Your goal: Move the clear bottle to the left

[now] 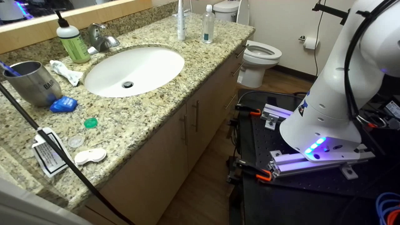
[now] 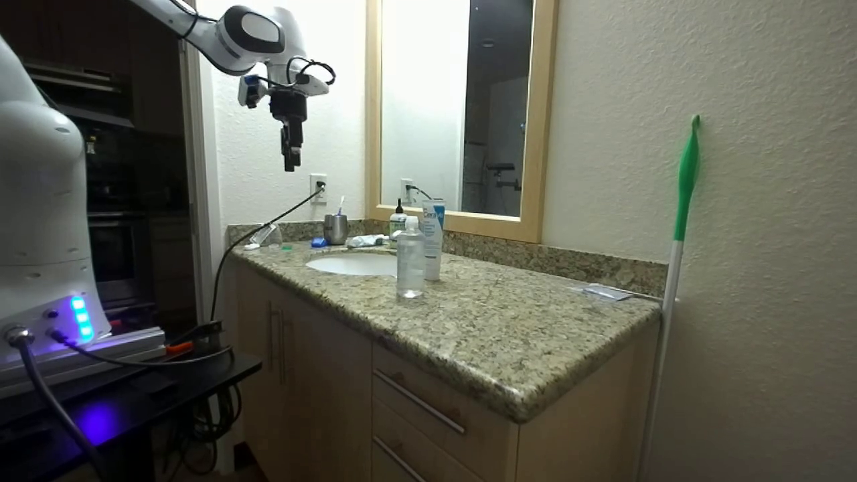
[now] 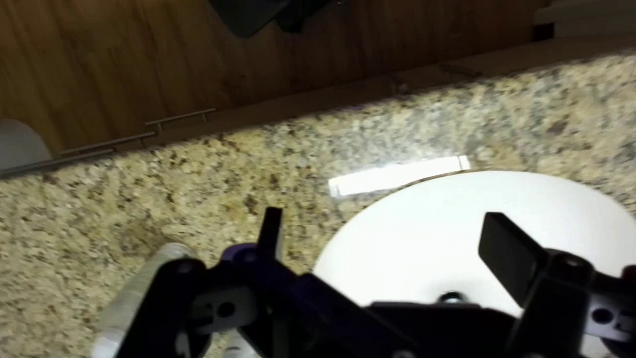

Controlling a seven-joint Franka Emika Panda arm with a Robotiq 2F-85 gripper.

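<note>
The clear bottle (image 1: 207, 28) stands upright on the granite counter beyond the sink. It also stands in an exterior view (image 2: 410, 264), beside and in front of the white tube. In the wrist view the bottle (image 3: 141, 286) lies at the lower left, partly hidden behind a finger. My gripper (image 2: 291, 161) hangs pointing down, high above the counter and apart from the bottle. In the wrist view the gripper (image 3: 382, 216) is open and empty, with its fingers wide apart over the sink.
The white tube (image 1: 181, 23) stands close to the bottle. The white sink (image 1: 140, 68), faucet (image 1: 101, 39), green soap bottle (image 1: 73, 43) and metal cup (image 1: 39, 82) are further along. A mirror (image 2: 428, 100) rises behind the counter. A black cable (image 2: 264, 224) hangs at the far end.
</note>
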